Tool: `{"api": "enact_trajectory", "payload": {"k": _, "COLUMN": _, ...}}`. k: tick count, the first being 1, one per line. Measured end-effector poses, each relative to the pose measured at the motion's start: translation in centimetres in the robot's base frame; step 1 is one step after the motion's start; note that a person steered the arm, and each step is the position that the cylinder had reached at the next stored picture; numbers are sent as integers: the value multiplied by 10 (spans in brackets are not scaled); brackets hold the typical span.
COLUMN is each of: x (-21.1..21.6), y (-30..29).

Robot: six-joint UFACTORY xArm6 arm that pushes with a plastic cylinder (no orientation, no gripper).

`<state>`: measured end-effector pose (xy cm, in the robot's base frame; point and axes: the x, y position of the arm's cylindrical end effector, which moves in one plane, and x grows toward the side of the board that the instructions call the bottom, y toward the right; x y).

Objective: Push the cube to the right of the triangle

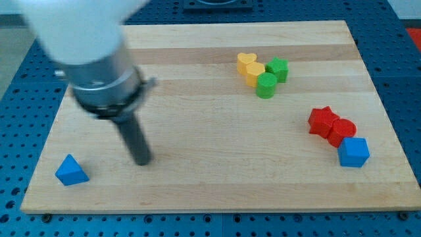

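A blue cube [354, 152] sits near the board's right edge, touching one red block. A blue triangle [71, 170] lies near the board's bottom left corner. My tip [142, 160] is down on the board, a little to the right of the triangle and far to the left of the cube. It touches no block.
A red star-shaped block [321, 120] and a red rounded block [341, 130] sit just up-left of the cube. Two yellow blocks [251, 66] and two green blocks [272, 77] cluster at the top centre-right. The wooden board [210, 191] lies on a blue perforated table.
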<state>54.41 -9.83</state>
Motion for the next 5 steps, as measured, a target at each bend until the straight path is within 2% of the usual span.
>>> {"api": "enact_trajectory", "payload": {"k": 2, "x": 33, "y": 179}}
{"api": "enact_trajectory", "payload": {"k": 3, "x": 57, "y": 244}}
{"api": "enact_trajectory", "payload": {"k": 4, "x": 54, "y": 299}}
{"api": "enact_trajectory", "payload": {"k": 5, "x": 32, "y": 335}}
